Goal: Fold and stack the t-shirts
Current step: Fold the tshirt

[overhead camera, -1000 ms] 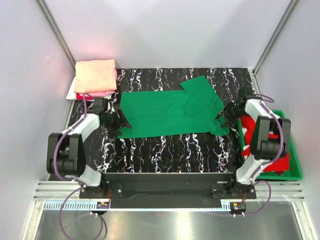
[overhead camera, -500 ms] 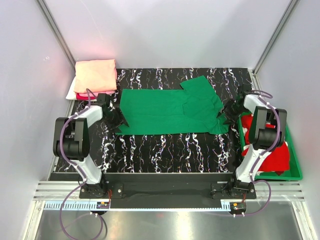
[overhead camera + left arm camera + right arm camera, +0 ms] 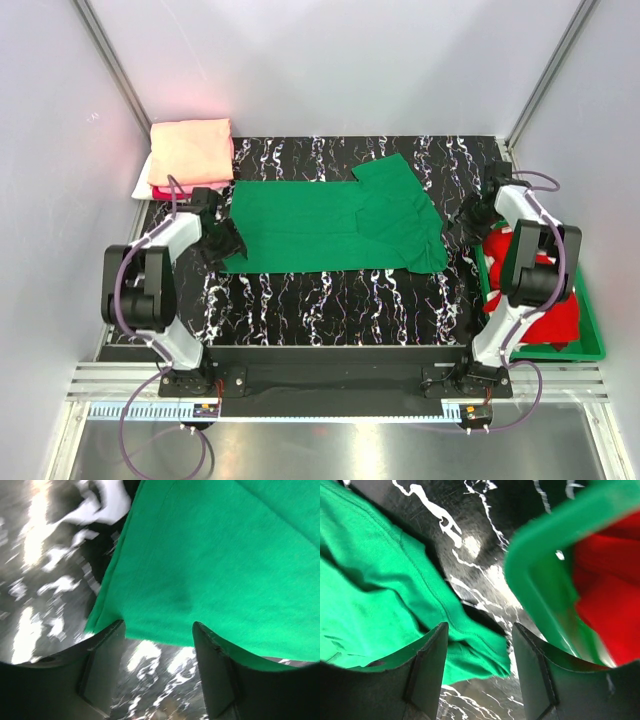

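1. Top external shows us the green t-shirt (image 3: 330,225) spread flat across the middle of the black marbled counter (image 3: 330,300), with one sleeve jutting from its far edge.
2. We find the left hand (image 3: 222,243) at the shirt's near left corner. From the left wrist, its fingers (image 3: 105,665) stand wide apart, and the shirt's hem crosses the gap between them.
3. We find the right hand (image 3: 465,215) at the shirt's right edge, also spread wide, with a rumpled fold lying between its fingers (image 3: 427,665).
4. Right of the shirt sits a green bin (image 3: 560,354) holding a red t-shirt (image 3: 555,320).
5. Beyond the shirt's far left corner we see a folded stack, with the salmon-peach t-shirt (image 3: 190,150) on top and pink and white edges beneath.
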You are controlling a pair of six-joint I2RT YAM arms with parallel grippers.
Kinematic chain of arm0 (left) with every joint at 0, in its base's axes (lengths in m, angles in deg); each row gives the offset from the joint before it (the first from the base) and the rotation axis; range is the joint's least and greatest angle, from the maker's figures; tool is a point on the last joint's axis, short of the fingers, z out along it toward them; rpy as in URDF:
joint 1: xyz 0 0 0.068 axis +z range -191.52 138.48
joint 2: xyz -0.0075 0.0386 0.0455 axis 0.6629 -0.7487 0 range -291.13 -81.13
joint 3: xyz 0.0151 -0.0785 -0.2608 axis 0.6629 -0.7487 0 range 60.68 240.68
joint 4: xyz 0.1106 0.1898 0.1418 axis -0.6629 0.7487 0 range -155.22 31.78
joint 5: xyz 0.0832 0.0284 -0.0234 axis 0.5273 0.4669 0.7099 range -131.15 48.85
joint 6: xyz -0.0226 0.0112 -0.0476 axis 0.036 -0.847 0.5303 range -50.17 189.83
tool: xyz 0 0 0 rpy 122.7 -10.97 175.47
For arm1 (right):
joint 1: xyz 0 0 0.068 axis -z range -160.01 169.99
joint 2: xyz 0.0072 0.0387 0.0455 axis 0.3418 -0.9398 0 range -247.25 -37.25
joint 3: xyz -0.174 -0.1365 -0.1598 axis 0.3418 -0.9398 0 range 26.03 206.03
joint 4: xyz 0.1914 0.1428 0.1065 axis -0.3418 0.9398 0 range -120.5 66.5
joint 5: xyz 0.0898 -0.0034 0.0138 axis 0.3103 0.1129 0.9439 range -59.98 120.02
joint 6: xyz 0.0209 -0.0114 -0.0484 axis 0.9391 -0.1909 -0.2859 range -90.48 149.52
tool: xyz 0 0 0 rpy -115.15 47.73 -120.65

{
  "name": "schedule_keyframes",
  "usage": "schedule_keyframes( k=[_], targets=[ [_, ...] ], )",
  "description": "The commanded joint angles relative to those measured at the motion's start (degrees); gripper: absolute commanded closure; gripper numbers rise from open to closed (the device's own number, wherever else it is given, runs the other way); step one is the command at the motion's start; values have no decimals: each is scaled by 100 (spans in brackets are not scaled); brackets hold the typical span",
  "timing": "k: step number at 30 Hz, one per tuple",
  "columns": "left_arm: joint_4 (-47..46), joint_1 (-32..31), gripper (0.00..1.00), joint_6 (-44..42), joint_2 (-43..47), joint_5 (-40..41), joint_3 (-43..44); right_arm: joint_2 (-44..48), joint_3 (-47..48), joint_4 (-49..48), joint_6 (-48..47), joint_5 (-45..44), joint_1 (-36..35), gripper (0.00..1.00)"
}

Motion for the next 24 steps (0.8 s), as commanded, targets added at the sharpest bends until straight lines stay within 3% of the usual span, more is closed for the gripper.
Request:
schedule_keyframes(
  k=[1, 6, 10, 18, 24],
  targets=[
    [595, -142, 32, -191, 771, 542, 220, 854, 50, 209, -40, -269, -266, 39],
    [474, -213, 26, -165, 1203, 78, 599, 1480, -432, -184, 433, 890, -918, 41],
    [-106, -327, 27, -182, 888, -678, 537, 1114, -872, -765, 637, 1735, -1145, 43],
    [-249, -415, 30, -305, -299, -584, 397, 356, -1251, -951, 410, 1201, -1165, 45],
    [-46, -459, 30, -191, 42, -223, -314, 285, -1523, -354, 426, -12, -1156, 36]
  ],
)
